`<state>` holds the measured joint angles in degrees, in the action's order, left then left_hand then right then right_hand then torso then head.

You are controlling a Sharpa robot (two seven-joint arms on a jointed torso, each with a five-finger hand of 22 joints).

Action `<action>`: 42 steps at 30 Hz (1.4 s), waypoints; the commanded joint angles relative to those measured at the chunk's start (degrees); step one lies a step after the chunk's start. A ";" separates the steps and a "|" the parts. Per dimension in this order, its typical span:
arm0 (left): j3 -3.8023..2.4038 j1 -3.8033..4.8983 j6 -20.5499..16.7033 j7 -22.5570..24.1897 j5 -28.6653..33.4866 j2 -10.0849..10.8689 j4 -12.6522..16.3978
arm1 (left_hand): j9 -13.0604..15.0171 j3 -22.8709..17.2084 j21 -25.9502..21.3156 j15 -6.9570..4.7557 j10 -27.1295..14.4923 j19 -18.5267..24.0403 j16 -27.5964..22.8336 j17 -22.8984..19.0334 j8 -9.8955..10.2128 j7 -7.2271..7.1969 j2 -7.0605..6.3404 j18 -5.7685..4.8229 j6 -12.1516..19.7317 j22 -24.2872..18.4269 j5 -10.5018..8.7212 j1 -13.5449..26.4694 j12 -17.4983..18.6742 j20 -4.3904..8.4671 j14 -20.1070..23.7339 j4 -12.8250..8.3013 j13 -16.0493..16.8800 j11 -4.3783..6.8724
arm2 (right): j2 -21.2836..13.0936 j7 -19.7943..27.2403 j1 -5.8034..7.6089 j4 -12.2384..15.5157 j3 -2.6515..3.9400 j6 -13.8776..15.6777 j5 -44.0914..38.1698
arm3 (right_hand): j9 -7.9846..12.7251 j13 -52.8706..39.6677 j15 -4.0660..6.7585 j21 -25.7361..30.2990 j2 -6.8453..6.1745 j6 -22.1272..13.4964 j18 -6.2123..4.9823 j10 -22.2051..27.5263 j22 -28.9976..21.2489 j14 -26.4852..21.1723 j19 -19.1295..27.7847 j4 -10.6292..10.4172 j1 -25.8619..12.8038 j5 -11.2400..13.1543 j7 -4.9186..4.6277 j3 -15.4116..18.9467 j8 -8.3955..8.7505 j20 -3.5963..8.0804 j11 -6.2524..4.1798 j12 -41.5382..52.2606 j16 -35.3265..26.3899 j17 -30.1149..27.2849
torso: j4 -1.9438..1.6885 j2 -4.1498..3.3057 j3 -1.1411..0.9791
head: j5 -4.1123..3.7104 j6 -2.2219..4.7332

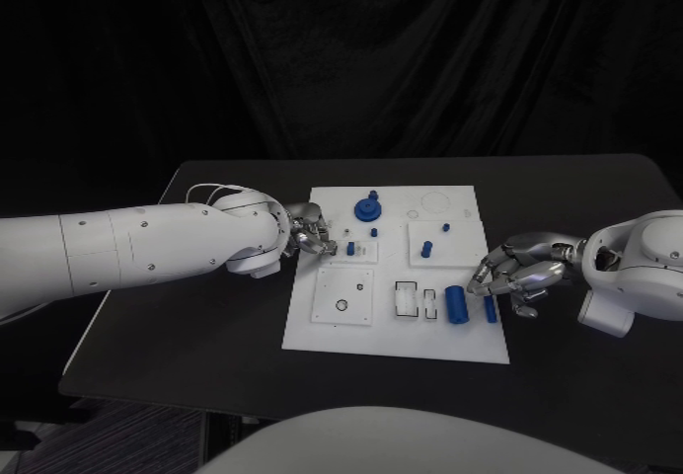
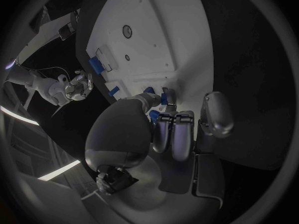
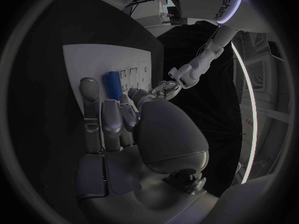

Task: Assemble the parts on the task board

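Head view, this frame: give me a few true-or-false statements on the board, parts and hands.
1. The task board lies on a black table. True.
2. The left hand is at the board's left edge. True.
3. The blue gear-like part sits at the board's near edge. False: it sits near the far edge.
4. The right hand hangs over the table's far left corner. False: it is at the board's right edge, beside the blue cylinder.

Dim scene against black surroundings; the white rectangular task board (image 1: pixel 396 336) is brightest. Wrist views bend straight edges toward their rims, with light strips glaring at 3 and 8 o'clock.
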<state>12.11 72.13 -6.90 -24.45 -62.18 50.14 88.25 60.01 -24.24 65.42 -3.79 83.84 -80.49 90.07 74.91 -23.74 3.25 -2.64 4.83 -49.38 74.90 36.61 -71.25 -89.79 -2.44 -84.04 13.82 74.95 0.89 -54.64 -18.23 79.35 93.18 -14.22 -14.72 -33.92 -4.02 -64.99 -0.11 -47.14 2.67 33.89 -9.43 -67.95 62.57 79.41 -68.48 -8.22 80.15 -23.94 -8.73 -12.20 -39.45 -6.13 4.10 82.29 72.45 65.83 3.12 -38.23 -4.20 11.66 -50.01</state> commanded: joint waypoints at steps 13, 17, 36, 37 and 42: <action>-0.04 1.42 -0.88 3.89 2.43 1.67 0.85 | -0.09 -5.15 1.90 -0.63 6.16 -0.80 -0.07 15.09 -0.63 -0.54 -1.38 -0.14 -1.72 8.94 -1.52 1.49 -0.21 0.43 -5.96 -3.21 15.05 0.61 | -0.03 -1.44 -0.17 0.02 0.03 -1.06 0.16 | 0.08 0.28 0.07 0.65 0.47 0.47 -0.44 0.62 -0.27 -0.60 0.51 0.01 -0.03 -0.39 -0.07 -0.44 0.24 0.03 0.02 -0.36 -0.54 -0.38 | -0.08 -0.04 0.03 | -0.10 0.01; -0.04 2.98 5.25 3.02 5.45 1.06 -0.22 | -0.17 -5.30 2.39 -0.66 6.16 -0.98 -0.07 15.09 -0.61 -0.59 -1.43 -0.24 -1.85 9.07 -1.99 1.57 -0.21 0.46 -5.96 -3.11 15.05 0.65 | -0.10 -1.50 -0.17 0.04 0.03 -0.93 0.16 | 0.08 0.28 0.07 0.65 0.47 0.47 -0.44 0.62 -0.27 -0.60 0.51 0.01 -0.03 -0.39 -0.07 -0.44 0.24 0.03 0.02 -0.36 -0.54 -0.38 | -0.10 0.05 -0.05 | -0.27 0.01; -0.04 5.49 23.90 -2.37 9.56 -4.79 -8.29 | -1.20 -3.78 2.10 -0.82 6.16 -0.62 -0.07 15.09 0.32 -0.97 -1.57 -0.19 -3.70 8.98 -3.19 2.59 -0.21 0.60 -5.96 -2.09 15.05 0.90 | -0.16 -1.17 -0.16 0.22 0.03 -0.20 0.16 | 0.07 0.49 0.06 0.84 0.40 0.49 -0.46 0.84 -0.37 -0.75 0.63 0.01 -0.01 -0.43 -0.07 -0.50 0.23 0.02 0.03 -0.45 -0.70 -0.59 | 0.08 0.09 -0.10 | -0.61 0.01; -0.04 5.50 24.18 -2.52 9.57 -5.10 -8.68 | -1.28 -3.74 2.08 -0.82 6.16 -0.61 -0.07 15.09 0.46 -0.96 -1.52 -0.19 -3.65 8.98 -3.39 2.54 -0.21 0.60 -5.96 -2.13 15.05 0.89 | -0.17 -1.07 -0.16 0.24 0.03 -0.14 0.16 | 0.07 0.47 0.06 0.82 0.36 0.49 -0.46 0.83 -0.35 -0.75 0.63 0.02 0.00 -0.43 -0.07 -0.50 0.22 0.02 0.03 -0.45 -0.70 -0.59 | 0.05 0.05 -0.07 | -0.59 0.01; -0.05 5.54 24.79 -2.79 9.60 -6.79 -10.68 | -1.48 -3.64 2.07 -0.81 6.16 -0.58 -0.07 15.09 0.83 -0.90 -1.35 -0.19 -3.57 8.97 -3.97 2.48 -0.21 0.61 -5.96 -2.19 15.05 0.86 | -0.24 -0.56 -0.16 0.41 0.03 0.19 0.16 | 0.06 0.48 0.06 0.78 0.29 0.50 -0.44 0.85 -0.32 -0.76 0.61 0.05 0.02 -0.47 -0.07 -0.51 0.21 0.02 0.02 -0.46 -0.70 -0.58 | 0.19 -0.05 0.07 | -0.32 0.01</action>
<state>12.11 77.50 14.91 -26.45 -53.49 43.66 77.87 58.59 -28.16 67.78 -4.20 84.05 -81.11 90.07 74.91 -23.28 4.28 -4.33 4.82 -51.21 74.93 32.96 -69.02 -89.79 -1.83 -84.04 11.74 74.95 1.50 -54.78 -18.74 79.32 93.39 -14.22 -15.01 -33.92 -4.02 -64.56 -0.11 -46.70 2.66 33.89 -9.41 -67.55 62.30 79.01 -68.18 -8.22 80.15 -24.18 -8.73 -12.51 -39.45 -6.25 4.10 82.04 72.11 65.32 3.26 -38.19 -4.25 11.26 -50.01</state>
